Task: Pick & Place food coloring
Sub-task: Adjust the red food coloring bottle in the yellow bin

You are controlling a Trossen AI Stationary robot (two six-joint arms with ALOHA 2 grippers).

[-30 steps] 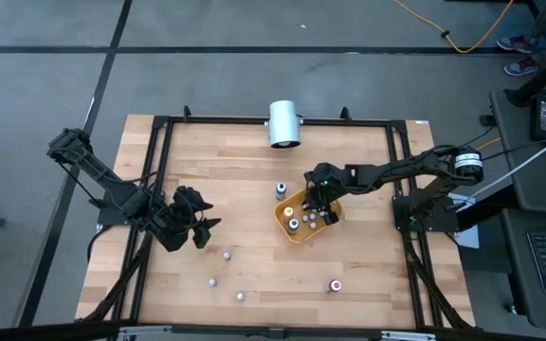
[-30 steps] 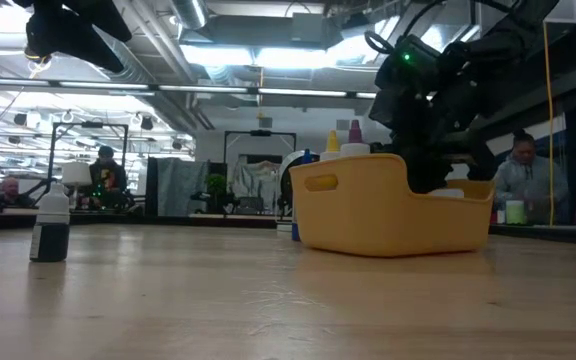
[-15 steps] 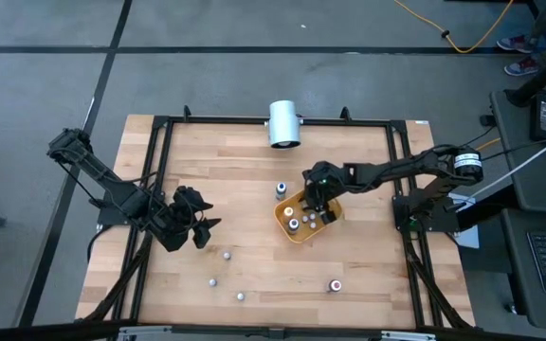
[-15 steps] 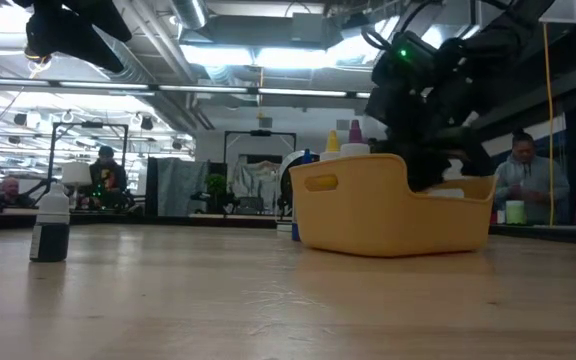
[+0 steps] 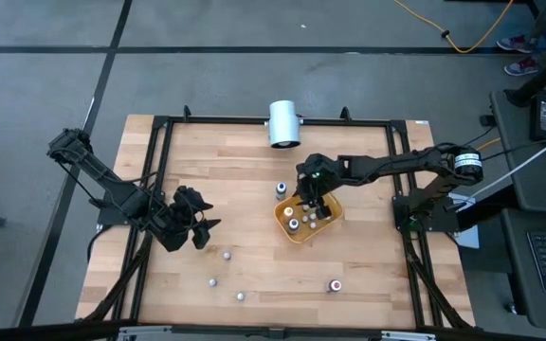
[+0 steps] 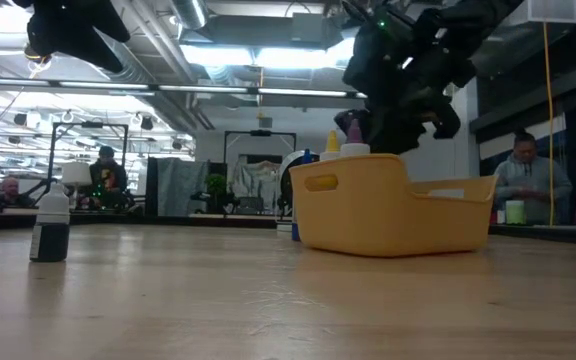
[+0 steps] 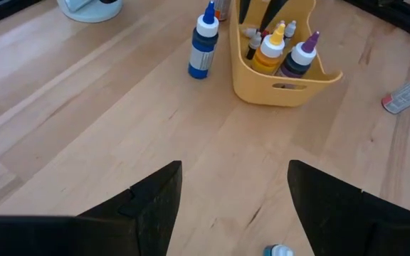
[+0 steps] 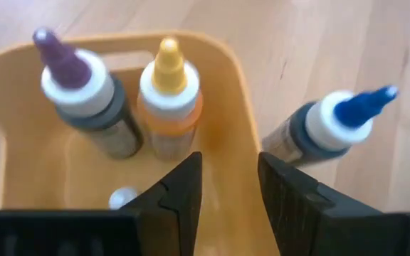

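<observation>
Several food coloring bottles (image 5: 295,216) already stand in the yellow tray (image 5: 303,234) near the table's middle. A blue-tipped bottle (image 5: 280,188) stands just outside it, and four more (image 5: 226,255) lie scattered toward the front edge. The right gripper (image 5: 312,194) hovers above the tray, partly open and empty. The left gripper (image 5: 197,220) waits apart, open and empty.

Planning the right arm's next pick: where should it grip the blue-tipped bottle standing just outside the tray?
Grip the blue-tipped bottle across its round body below the cap, coming from above. It stands upright beside the tray; keep the fingers off the tray wall.
</observation>
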